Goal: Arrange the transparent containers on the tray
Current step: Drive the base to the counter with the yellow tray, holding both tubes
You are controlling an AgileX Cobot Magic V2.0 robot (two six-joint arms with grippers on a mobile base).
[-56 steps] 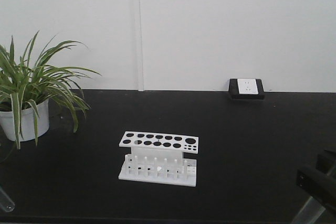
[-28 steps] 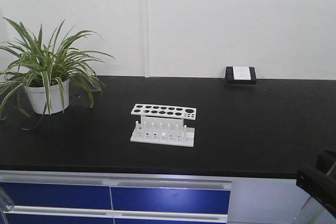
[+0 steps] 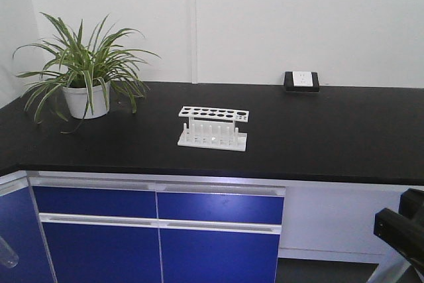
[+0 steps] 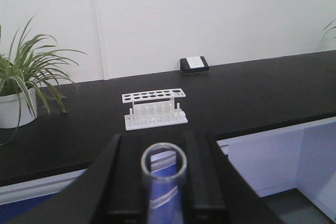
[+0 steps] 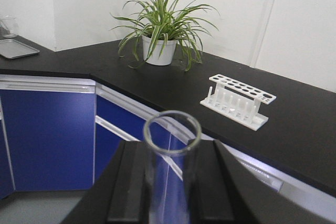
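Base: backed away from counter (image 3: 331, 137); rack (image 3: 212, 127) now farther from us. Left gripper (image 4: 164, 148) clamps one tube (image 4: 157, 192), right gripper (image 5: 171, 148) another tube (image 5: 157, 182). We judge both bound for the grey tray.

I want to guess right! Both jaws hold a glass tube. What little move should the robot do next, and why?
Probably turn toward the grey tray on the side counter, the only tray in view. The left gripper grips the left test tube, the right gripper the right test tube; the white rack looks empty.
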